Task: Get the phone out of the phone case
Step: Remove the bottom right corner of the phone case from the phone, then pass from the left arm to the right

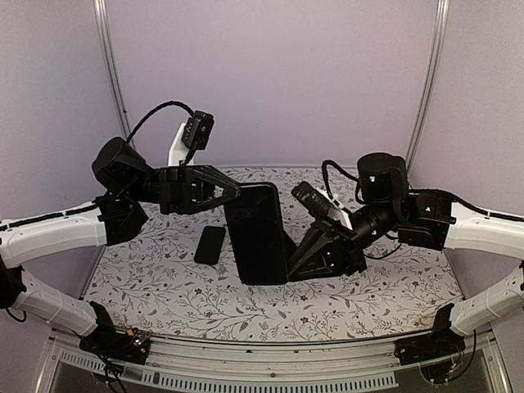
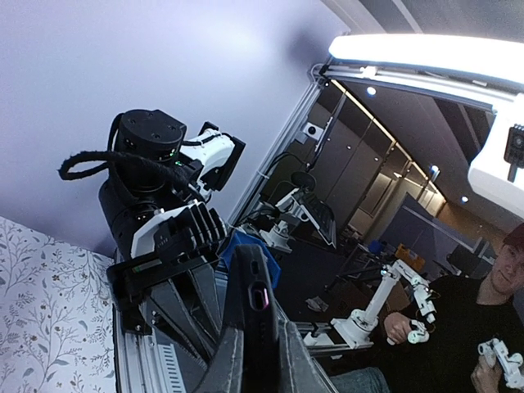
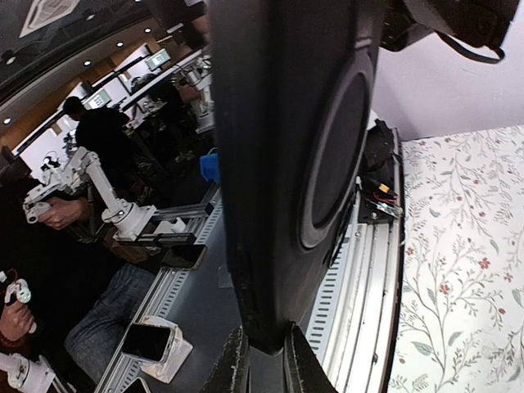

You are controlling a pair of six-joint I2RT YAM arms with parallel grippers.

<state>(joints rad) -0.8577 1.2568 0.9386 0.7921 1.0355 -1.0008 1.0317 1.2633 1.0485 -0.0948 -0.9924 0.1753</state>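
A black phone case (image 1: pixel 258 233) stands upright above the table between my two grippers, its long glossy face, which looks like the phone's dark screen, turned toward the top camera. My left gripper (image 1: pixel 236 194) is shut on its upper left edge. In the left wrist view the fingers (image 2: pixel 224 363) clamp the case's narrow edge (image 2: pixel 254 303), which has port cutouts. My right gripper (image 1: pixel 288 260) is shut on the lower right edge. Seen from the right wrist, that gripper (image 3: pixel 266 368) pinches the case's back (image 3: pixel 286 123), which bears a round ring.
A small flat black rectangle (image 1: pixel 210 244) lies on the floral tabletop (image 1: pixel 164 286) just left of the held case. Purple walls and metal posts close in the back and sides. The arm bases sit at the near edge.
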